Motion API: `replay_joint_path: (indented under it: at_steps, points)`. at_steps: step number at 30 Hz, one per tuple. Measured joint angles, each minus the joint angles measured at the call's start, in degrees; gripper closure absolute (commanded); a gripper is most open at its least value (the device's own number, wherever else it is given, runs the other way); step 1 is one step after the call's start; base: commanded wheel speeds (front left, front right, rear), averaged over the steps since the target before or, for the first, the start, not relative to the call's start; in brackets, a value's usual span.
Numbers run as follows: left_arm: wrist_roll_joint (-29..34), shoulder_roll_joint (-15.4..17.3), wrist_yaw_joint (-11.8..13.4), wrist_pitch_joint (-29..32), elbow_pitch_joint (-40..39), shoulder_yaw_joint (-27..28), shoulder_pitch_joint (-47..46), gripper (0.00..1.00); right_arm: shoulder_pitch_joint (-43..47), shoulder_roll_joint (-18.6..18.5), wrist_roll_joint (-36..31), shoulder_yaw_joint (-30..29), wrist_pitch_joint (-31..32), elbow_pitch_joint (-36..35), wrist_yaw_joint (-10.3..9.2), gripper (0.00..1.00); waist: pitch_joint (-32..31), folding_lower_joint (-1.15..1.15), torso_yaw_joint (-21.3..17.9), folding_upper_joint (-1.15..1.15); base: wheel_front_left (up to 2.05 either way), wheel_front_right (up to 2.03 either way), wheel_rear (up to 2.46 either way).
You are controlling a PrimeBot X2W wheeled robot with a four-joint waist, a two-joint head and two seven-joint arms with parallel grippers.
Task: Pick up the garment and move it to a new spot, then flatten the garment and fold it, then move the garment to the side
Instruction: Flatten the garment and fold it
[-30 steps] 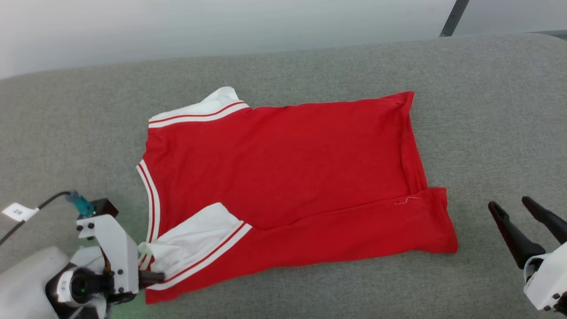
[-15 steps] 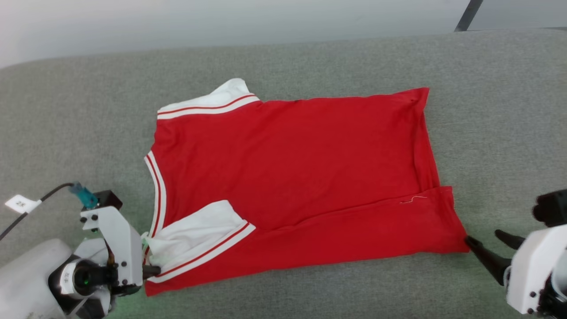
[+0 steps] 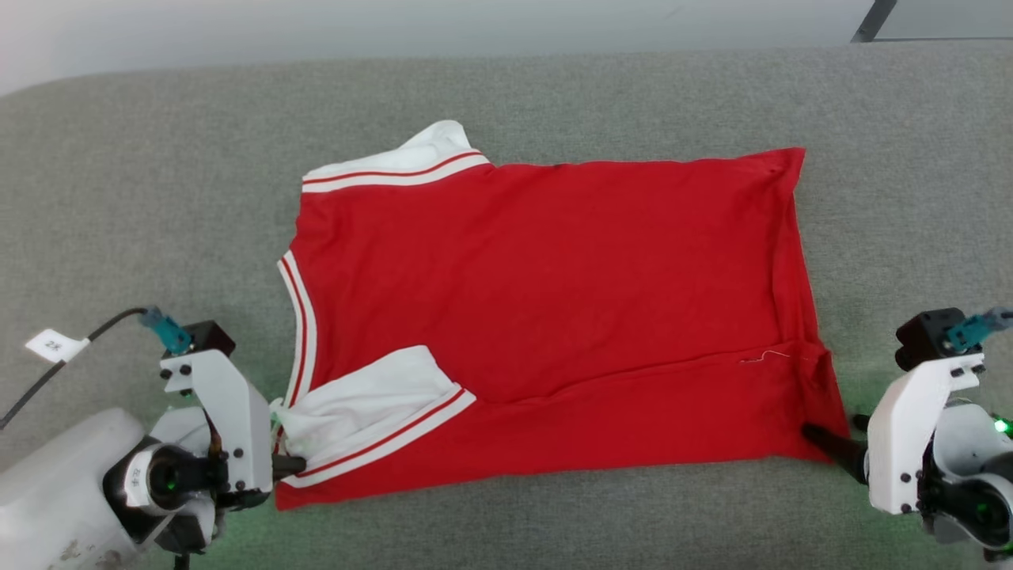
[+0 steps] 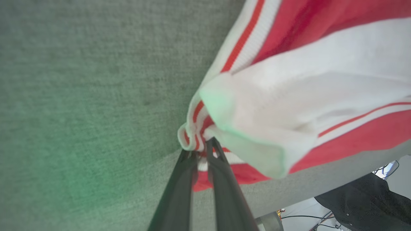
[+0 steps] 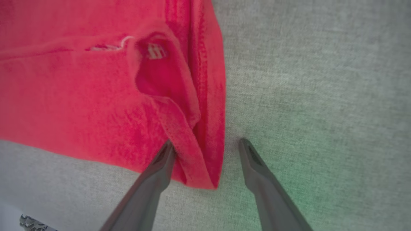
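The garment [image 3: 554,317], a red shirt with white sleeves and striped trim, lies spread on the grey padded surface, neckline to the left. My left gripper [image 3: 289,465] is at its near left corner, shut on the garment; the left wrist view has the gripper [image 4: 200,150] pinching the striped trim beside the white sleeve [image 4: 321,80]. My right gripper [image 3: 835,427] sits at the near right hem corner, open. In the right wrist view this gripper [image 5: 207,147] straddles the folded red hem corner [image 5: 80,96], one finger on the cloth, the other on bare surface.
The grey padded surface [image 3: 158,198] extends well beyond the shirt on all sides. Its far edge runs along the top, with a dark pole [image 3: 870,20] behind. A tagged cable [image 3: 54,346] hangs by the left wrist. The near edge [image 4: 321,189] lies just behind the left gripper.
The left gripper has shut on the shirt's near left corner. The right gripper has come in from the right to the near hem corner, still open. The head camera has shifted.
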Motion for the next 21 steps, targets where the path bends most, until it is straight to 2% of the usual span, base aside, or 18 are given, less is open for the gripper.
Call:
replay_joint_path:
  at_steps: [1,11,21]
  points:
    - [0.03,-0.21,-0.15,0.0,0.23,0.0,-0.08,1.0,-0.6,-0.12,0.96,0.41,0.1,0.87,-0.01,1.0,0.03,0.0,0.1,0.0,0.0,0.0,0.0]
    - [-0.03,-0.79,-0.59,0.01,0.46,0.16,-0.32,1.0,-2.33,-2.1,4.52,2.29,-0.01,2.99,-0.02,1.0,-0.87,0.0,1.01,0.0,0.0,0.0,0.0]
    - [0.0,2.04,2.4,0.56,-5.67,0.14,0.14,1.0,0.53,-4.43,5.59,1.83,2.52,-1.48,-0.02,1.0,-2.91,0.0,1.37,0.0,0.0,0.0,0.0]
